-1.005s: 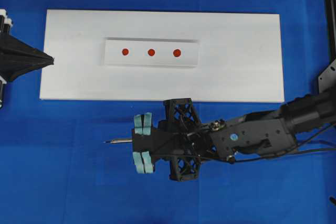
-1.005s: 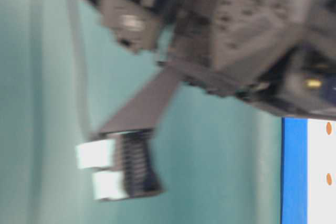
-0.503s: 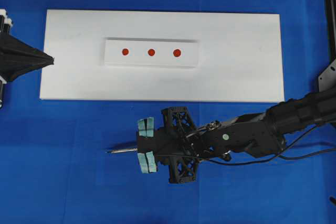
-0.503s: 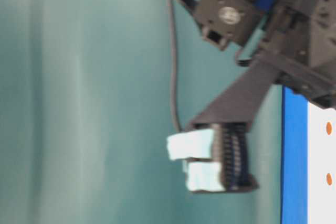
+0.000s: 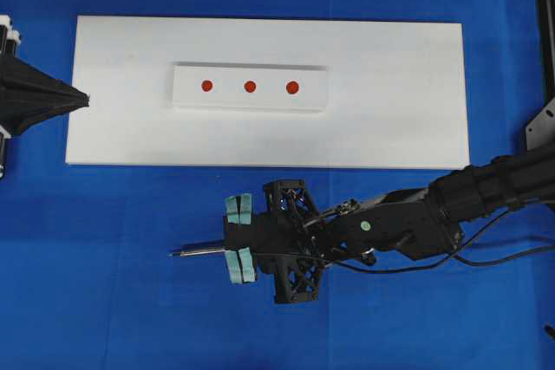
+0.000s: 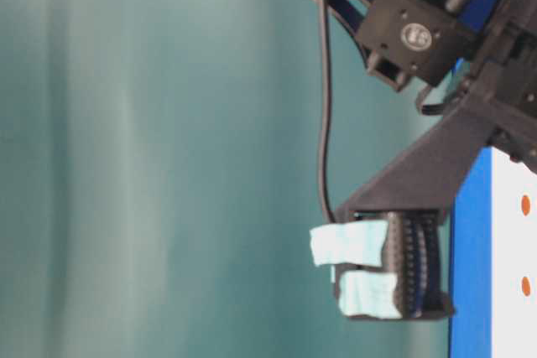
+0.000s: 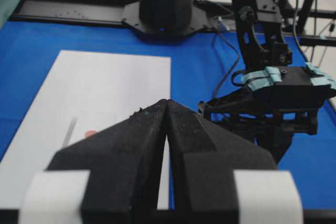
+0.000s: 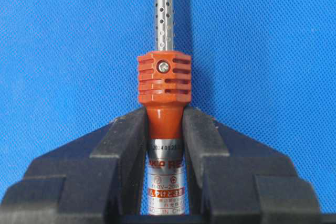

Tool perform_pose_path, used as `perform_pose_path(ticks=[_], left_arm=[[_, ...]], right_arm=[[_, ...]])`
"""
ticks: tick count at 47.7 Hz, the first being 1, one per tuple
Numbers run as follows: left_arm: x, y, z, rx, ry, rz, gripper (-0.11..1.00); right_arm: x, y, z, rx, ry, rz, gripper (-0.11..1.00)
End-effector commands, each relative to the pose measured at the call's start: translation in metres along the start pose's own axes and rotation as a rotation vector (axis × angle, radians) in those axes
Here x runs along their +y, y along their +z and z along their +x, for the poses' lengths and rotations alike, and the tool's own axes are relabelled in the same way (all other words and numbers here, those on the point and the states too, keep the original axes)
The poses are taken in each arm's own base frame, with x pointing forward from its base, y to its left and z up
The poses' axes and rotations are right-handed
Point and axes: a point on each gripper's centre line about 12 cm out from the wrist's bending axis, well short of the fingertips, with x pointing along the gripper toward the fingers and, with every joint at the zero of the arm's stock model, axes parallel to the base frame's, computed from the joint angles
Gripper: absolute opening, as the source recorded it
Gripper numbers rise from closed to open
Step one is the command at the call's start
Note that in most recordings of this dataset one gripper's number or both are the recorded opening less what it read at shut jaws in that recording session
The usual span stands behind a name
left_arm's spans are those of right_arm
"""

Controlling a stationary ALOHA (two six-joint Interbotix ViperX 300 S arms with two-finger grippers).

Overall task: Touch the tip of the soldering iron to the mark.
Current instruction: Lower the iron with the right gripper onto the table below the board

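The soldering iron (image 8: 164,82) has an orange handle with a silver band. Its thin shaft (image 5: 195,250) points left over the blue mat, in front of the white board. My right gripper (image 5: 227,247) is shut on the handle, as the right wrist view (image 8: 164,116) shows. The mark (image 5: 250,87) is the centre one of three red dots on the raised white strip (image 5: 186,97), well behind the iron's tip. My left gripper (image 5: 85,100) is shut and empty at the board's left edge; it also shows in the left wrist view (image 7: 167,103).
The white board (image 5: 390,119) lies across the blue mat (image 5: 104,301). The right arm (image 5: 416,224) stretches in from the right along the board's front edge. The iron's black cord (image 6: 321,81) hangs beside the right gripper (image 6: 361,270).
My right gripper, holding the iron, has sunk lower toward the mat and shifted a little toward the front. The left gripper has not moved.
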Motion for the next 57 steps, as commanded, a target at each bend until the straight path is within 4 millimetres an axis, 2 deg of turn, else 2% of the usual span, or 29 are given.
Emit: perform_pose_path(ticks=[1,10,13,17,25,29,35,47,53,57], left_arm=[[-0.001,0.004,0.001,-0.011,-0.003,0.0,0.0],[-0.001,0.003,0.001,-0.009,-0.002,0.0,0.0],[-0.001,0.003,0.001,-0.009,-0.002,0.0,0.0],[-0.001,0.005,0.002,-0.014,-0.003,0.0,0.0],[-0.001,0.004,0.001,-0.011,-0.003,0.0,0.0],[-0.001,0.004,0.001,-0.011,-0.003,0.0,0.0],[-0.001,0.004,0.001,-0.012,-0.003,0.0,0.0],[-0.001,0.004,0.001,-0.011,-0.003,0.0,0.0],[-0.001,0.003,0.001,-0.009,-0.002,0.0,0.0],[-0.001,0.003,0.001,-0.009,-0.002,0.0,0.0]], right_arm=[[0.001,0.006,-0.004,-0.021,0.009,0.005,0.06],[0.001,0.006,-0.004,-0.019,0.008,0.019,0.07],[0.001,0.006,-0.004,-0.019,0.009,0.033,0.15],[0.001,0.006,-0.004,-0.017,0.008,0.042,0.35],[0.001,0.007,-0.005,-0.02,0.009,0.047,0.82],[0.002,0.007,-0.005,-0.02,0.01,0.045,0.96],[0.001,0.008,-0.005,-0.022,0.009,0.044,0.9],[0.001,0.01,-0.008,-0.023,0.004,0.037,0.92],[-0.001,0.016,-0.025,-0.012,-0.023,0.025,0.92],[-0.002,0.025,-0.046,-0.013,-0.05,0.014,0.91]])
